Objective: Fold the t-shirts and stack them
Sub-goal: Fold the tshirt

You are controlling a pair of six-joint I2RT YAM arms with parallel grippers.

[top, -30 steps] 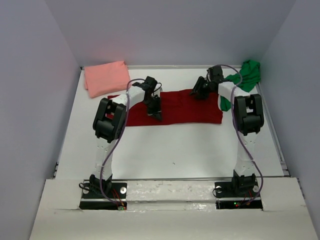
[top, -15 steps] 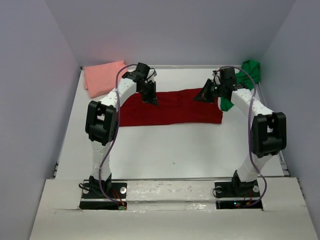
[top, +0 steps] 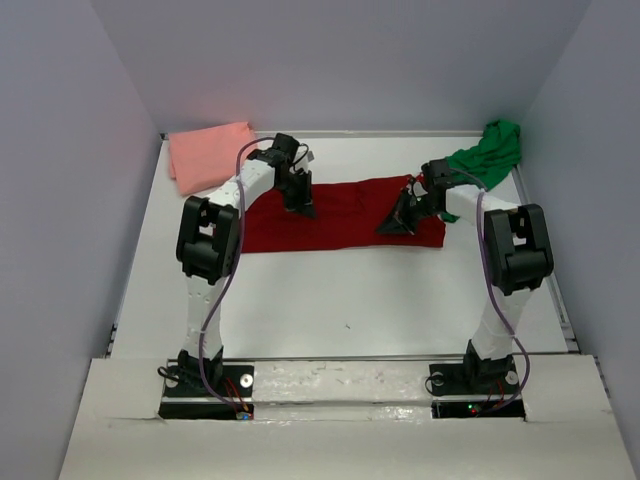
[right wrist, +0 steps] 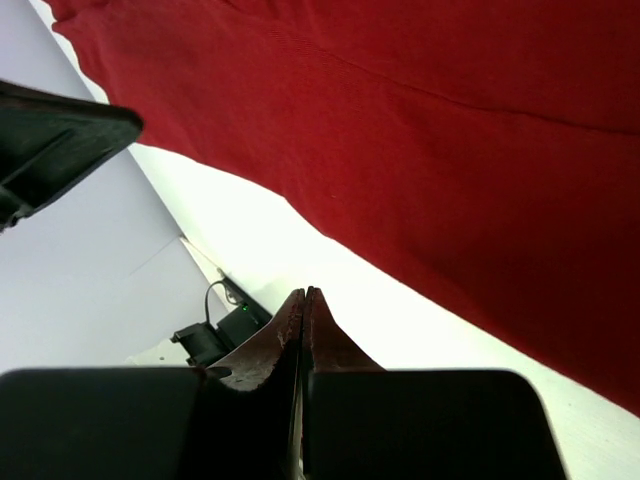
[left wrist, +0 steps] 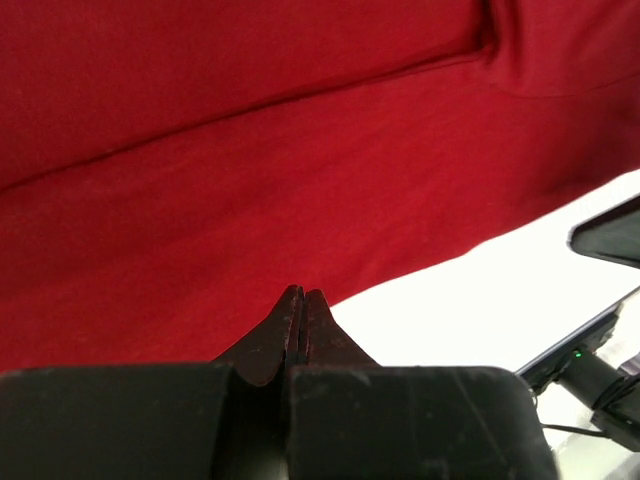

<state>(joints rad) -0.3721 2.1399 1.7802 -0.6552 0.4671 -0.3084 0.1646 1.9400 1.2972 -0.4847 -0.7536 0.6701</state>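
On the white table [top: 350, 290], the dark red cloth t-shirt [top: 340, 225] lies spread mid-table. My left claw [left wrist: 302, 295] and right claw [right wrist: 303, 295] hang over it, both pinched together, empty. Lowered like this, they would probably bunch the fabric, not grasp it.

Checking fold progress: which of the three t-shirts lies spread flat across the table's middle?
The dark red t-shirt; the salmon pink t-shirt sits folded far left, the green t-shirt bunched far right.

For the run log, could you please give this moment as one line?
red shirt: spread flat | left pincer: shut | right pincer: shut | pink shirt: far left | green shirt: far right, bunched
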